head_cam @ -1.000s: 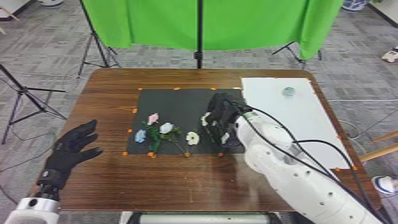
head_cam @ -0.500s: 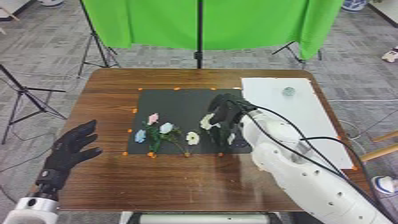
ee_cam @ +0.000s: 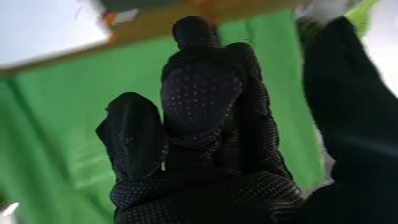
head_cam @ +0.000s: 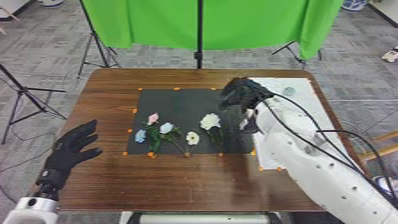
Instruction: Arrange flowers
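In the head view, the left hand (head_cam: pixel 64 155) is held open near the left edge of the table (head_cam: pixel 204 192), with its fingers spread and its thumb set apart. The right hand (head_cam: pixel 242 92) is placed over the far right corner of the dark mat (head_cam: pixel 182 102), by the border with the white sheet (head_cam: pixel 306 120); its arm is slanted in across the sheet and the table.

The flowers are laid on the near half of the mat. A pink flower (head_cam: pixel 153 118), a blue flower (head_cam: pixel 140 135) and a pale blue flower (head_cam: pixel 166 128) are grouped close together toward the mat's left edge. A cream flower (head_cam: pixel 193 138) is set just to their right, and a large white flower (head_cam: pixel 210 121) is placed farther right, well apart from the pink one. The white (head_cam: pixel 244 124) sheet is seen beside the right arm. Between the blooms and the mat's far edge, a broad dark stretch is left, bounded on the right by the hand. A small glassy object (head_cam: pixel 289 91) is stood on the far part of the sheet.

In the right wrist view, the right hand (ee_cam: pixel 209 195) is seen with its fingers curled, some pressed close together; whether anything is held cannot be told. Green cloth (ee_cam: pixel 71 110) is seen behind them, along with the brown table edge and a corner of the sheet, while the layout of the flowers is given by the head view.
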Controlling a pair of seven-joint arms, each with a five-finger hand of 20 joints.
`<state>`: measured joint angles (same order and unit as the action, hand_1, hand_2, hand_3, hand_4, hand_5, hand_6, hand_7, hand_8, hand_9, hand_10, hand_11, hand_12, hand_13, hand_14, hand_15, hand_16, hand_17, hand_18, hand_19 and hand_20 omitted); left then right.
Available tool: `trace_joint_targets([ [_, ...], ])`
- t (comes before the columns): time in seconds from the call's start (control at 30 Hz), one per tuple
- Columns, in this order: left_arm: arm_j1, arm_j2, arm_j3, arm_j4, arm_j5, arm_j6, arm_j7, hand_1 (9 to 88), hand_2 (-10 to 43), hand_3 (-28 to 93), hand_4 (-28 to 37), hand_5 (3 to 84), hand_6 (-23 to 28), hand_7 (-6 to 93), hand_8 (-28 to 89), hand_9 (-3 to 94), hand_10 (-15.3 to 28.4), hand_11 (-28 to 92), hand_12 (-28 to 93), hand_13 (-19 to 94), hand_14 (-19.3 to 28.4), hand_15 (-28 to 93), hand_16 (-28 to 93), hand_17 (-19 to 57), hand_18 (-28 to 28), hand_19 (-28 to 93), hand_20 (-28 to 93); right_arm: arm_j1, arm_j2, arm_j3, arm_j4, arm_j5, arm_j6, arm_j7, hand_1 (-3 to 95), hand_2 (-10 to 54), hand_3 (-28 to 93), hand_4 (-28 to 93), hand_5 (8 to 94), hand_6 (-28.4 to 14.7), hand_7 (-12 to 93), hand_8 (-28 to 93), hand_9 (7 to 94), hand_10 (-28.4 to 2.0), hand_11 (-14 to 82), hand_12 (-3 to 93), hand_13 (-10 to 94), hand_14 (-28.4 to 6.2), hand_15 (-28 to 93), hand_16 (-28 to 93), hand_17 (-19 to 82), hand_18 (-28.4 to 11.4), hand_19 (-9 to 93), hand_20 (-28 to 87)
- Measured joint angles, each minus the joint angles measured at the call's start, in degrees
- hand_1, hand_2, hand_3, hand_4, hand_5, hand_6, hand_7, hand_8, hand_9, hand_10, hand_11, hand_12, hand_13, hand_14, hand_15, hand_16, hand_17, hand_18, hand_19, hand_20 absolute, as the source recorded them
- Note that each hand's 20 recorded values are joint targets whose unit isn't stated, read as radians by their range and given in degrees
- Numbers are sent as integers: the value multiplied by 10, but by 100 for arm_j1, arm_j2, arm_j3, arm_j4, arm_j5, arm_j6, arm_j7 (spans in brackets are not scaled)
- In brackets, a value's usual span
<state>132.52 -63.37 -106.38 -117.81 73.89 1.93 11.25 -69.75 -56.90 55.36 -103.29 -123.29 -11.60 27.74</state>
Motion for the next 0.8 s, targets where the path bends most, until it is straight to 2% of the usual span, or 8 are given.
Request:
trace_joint_targets([
  [0.1, 7, -2, 0, -6, 0, 2, 4, 488, -95, 633, -44, 309, 11, 184, -96, 270, 76, 155, 137, 291, 121, 152, 22, 94, 91, 43, 212, 314, 84, 22, 389, -8, -38, 241, 208, -39, 624, -117, 477, -48, 75, -55, 617, -198, 167, 259, 753, -120, 632, 358, 502, -206, 932, 550],
  [0.27, 26, -14, 0, -18, 2, 8, 7, 491, -95, 630, -42, 309, 12, 183, -95, 269, 76, 155, 138, 291, 121, 153, 22, 94, 91, 44, 211, 929, 165, 22, 1344, -55, -102, 645, 197, -41, 626, -112, 465, -54, 68, -48, 612, -201, 170, 263, 747, -124, 640, 354, 502, -210, 932, 549],
  [0.5, 46, -36, -1, -25, 2, 10, 11, 492, -95, 628, -43, 311, 14, 182, -94, 270, 77, 158, 138, 289, 122, 155, 21, 94, 91, 44, 211, 1311, 312, -111, 2249, -767, 536, 839, 227, -65, 637, -115, 467, -39, 84, -52, 614, -193, 193, 266, 745, -123, 654, 349, 503, -210, 932, 551],
  [0.57, 48, -43, -1, -26, 2, 10, 10, 492, -95, 629, -43, 311, 14, 181, -94, 269, 77, 158, 138, 289, 122, 156, 21, 94, 91, 44, 211, 1334, 321, -111, 2386, -828, 513, 877, 246, -72, 643, -122, 487, -22, 100, -63, 625, -190, 199, 265, 755, -114, 663, 348, 513, -206, 932, 556],
  [0.67, 50, -56, -1, -28, 2, 9, 5, 492, -95, 629, -43, 311, 14, 181, -94, 270, 77, 159, 137, 289, 122, 157, 20, 94, 91, 44, 211, 1335, 314, -109, 2563, -787, 491, 897, 288, -85, 650, -126, 516, -1, 123, -78, 651, -179, 204, 263, 802, -82, 643, 341, 538, -194, 932, 562],
  [0.8, 54, -68, 0, -30, 2, 8, 1, 493, -95, 629, -44, 312, 14, 181, -94, 270, 77, 160, 137, 290, 122, 157, 20, 93, 91, 45, 211, 1288, 279, -96, 2786, -430, 585, 914, 312, -94, 664, -134, 531, 9, 137, -88, 679, -168, 210, 258, 828, -62, 629, 345, 552, -184, 932, 564],
])
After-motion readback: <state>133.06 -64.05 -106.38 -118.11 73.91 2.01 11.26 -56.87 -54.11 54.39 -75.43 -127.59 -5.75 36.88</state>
